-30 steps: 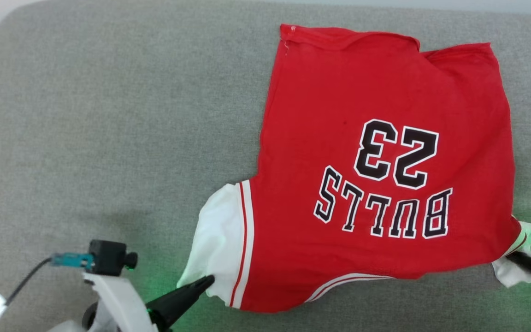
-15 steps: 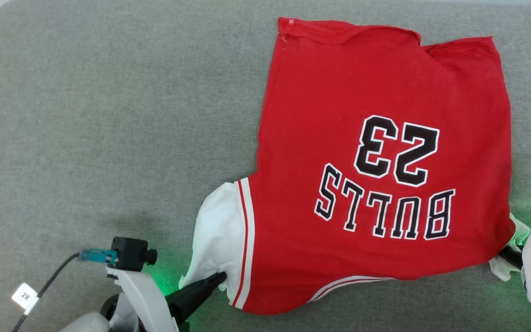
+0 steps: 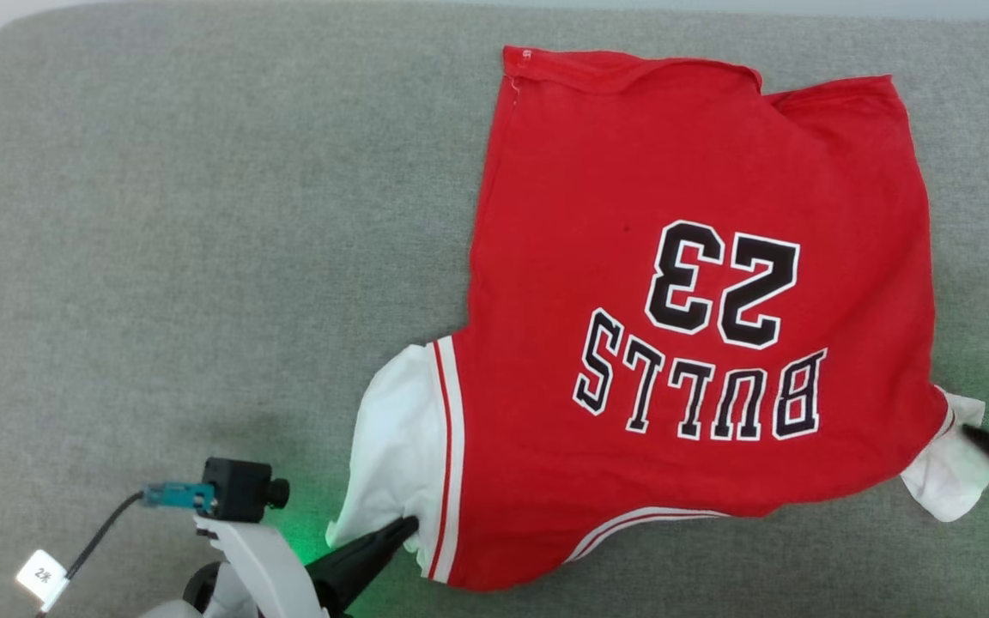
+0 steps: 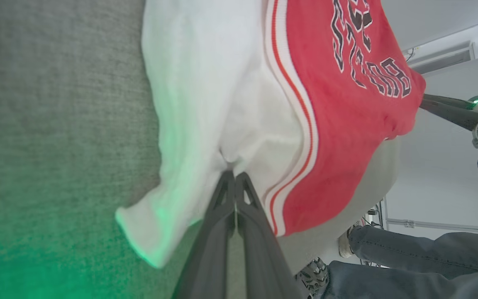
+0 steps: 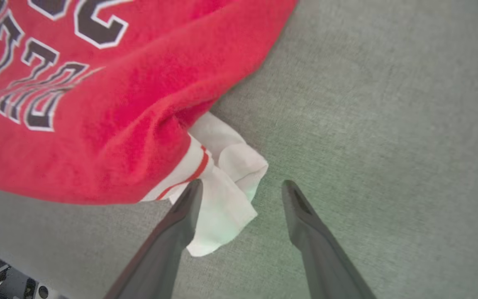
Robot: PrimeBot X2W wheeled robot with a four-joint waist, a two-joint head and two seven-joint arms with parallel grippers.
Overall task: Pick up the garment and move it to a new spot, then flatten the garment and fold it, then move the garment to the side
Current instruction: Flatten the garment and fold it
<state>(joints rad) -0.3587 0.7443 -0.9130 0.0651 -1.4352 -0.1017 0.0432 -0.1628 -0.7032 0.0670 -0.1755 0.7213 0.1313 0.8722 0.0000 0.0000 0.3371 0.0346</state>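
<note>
You have the garment [image 3: 700, 300] lying flat, numerals up, on the right half of the grey cushion [image 3: 203, 215], with its far end close to the cushion's far edge. Your left gripper [image 4: 234, 176] is pinched tight on the white sleeve panel at the garment's near-left corner, and the cloth puckers where the fingertips meet. Your right gripper [image 5: 241, 185] stands wide apart at the near-right corner. One finger overlaps the small white sleeve fold, the other is over bare cushion, and it holds nothing.

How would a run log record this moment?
garment: spread on cushion | left gripper: jaws shut on white sleeve | right gripper: jaws open at other sleeve
</note>
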